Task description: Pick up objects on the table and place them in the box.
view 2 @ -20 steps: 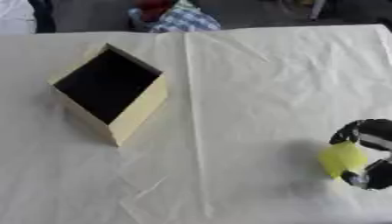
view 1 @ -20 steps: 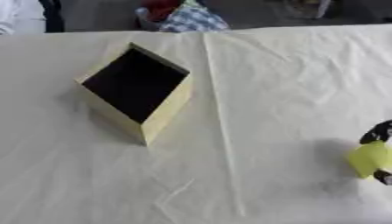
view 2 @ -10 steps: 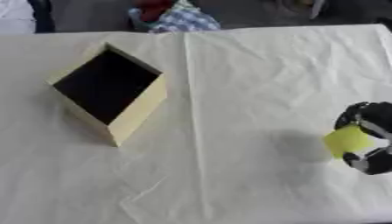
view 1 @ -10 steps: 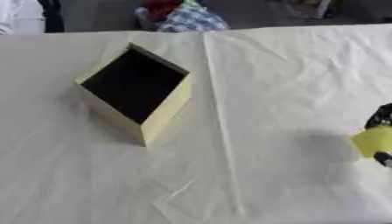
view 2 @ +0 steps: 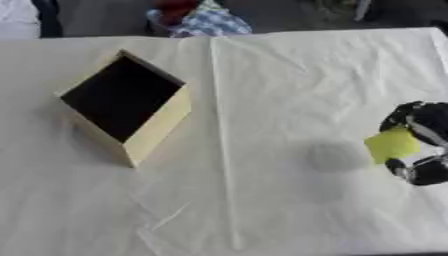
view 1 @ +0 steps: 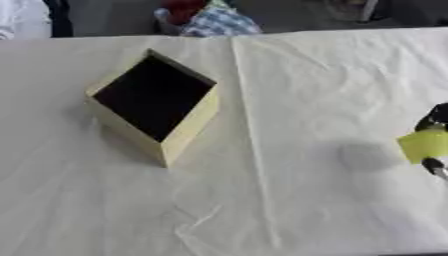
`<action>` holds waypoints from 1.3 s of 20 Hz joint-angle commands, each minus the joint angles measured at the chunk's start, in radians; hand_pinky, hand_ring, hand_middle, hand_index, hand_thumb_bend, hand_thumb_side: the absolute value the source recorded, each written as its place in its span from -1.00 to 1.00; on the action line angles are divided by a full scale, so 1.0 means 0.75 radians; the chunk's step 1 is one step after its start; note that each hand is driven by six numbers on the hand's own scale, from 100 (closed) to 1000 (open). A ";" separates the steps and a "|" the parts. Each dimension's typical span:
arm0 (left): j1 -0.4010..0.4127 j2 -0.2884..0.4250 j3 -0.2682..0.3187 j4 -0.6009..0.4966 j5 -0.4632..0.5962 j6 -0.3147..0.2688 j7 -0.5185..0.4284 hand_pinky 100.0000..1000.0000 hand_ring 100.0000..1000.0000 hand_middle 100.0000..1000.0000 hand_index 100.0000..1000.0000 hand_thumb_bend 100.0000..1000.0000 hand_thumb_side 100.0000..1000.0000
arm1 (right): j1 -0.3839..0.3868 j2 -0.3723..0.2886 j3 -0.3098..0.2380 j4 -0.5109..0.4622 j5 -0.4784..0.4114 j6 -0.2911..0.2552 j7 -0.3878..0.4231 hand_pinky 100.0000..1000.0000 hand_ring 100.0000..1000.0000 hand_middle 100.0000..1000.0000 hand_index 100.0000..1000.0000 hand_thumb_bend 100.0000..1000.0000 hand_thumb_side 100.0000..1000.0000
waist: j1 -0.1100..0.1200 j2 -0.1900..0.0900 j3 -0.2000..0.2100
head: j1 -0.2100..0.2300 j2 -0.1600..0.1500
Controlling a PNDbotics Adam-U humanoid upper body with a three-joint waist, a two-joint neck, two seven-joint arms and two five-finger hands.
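While the pale yellow, open-topped cardboard box [view 2: 127, 107] with its dark inside sits on the left half of the white cloth-covered table [view 2: 262, 210], the robot's black right hand [view 2: 418, 145] shows at the right edge, well apart from the box. Its fingers [view 2: 422, 132] are curled round a small, bright yellow block, which they pinch from above and below (one dark fingertip shows under the object's lower right corner). The yellow block lies on the left side of the hand, towards the middle of the table, tilted so that one corner points up. It hangs above the cloth rather than resting on it: a soft grey round shadow [view 2: 331, 156] lies on the cloth just to its left, apart from the object itself. The box stands askew, one corner pointing towards the near edge, its opening facing up. A long crease in the cloth [view 2: 220, 150] runs from far to near between box and hand. At the far edge, beyond the table, some checked blue and white fabric [view 2: 206, 22] shows. The left hand appears in neither view.
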 commanded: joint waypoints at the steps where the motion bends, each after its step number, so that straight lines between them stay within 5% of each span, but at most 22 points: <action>1: -0.014 0.021 0.002 -0.025 0.001 -0.001 -0.004 0.46 0.58 0.64 0.39 -1.00 0.43 | -0.059 -0.099 -0.011 -0.020 -0.025 -0.025 0.006 0.12 0.13 -0.11 0.00 -0.90 -1.00 | -0.004 -0.022 0.003 | -0.009 -0.009; 11: -0.033 0.016 -0.018 -0.025 0.023 0.008 -0.025 0.46 0.58 0.64 0.39 -1.00 0.43 | -0.500 -0.182 0.119 -0.020 -0.214 -0.122 0.141 0.10 0.10 -0.11 0.02 -1.00 -1.00 | -0.013 -0.026 0.051 | -0.065 -0.011; 19: -0.063 0.004 -0.033 -0.025 0.046 0.015 -0.045 0.46 0.58 0.64 0.39 -1.00 0.43 | -0.924 -0.056 0.250 -0.020 -0.288 -0.132 0.281 0.09 0.09 -0.12 0.03 -1.00 -1.00 | -0.019 -0.015 0.100 | -0.122 -0.020; 26: -0.100 -0.007 -0.043 -0.025 0.073 0.018 -0.057 0.46 0.58 0.64 0.39 -1.00 0.42 | -1.162 0.109 0.350 0.028 -0.233 -0.087 0.343 0.04 0.06 -0.15 0.03 -1.00 -1.00 | -0.013 -0.004 0.141 | -0.164 -0.035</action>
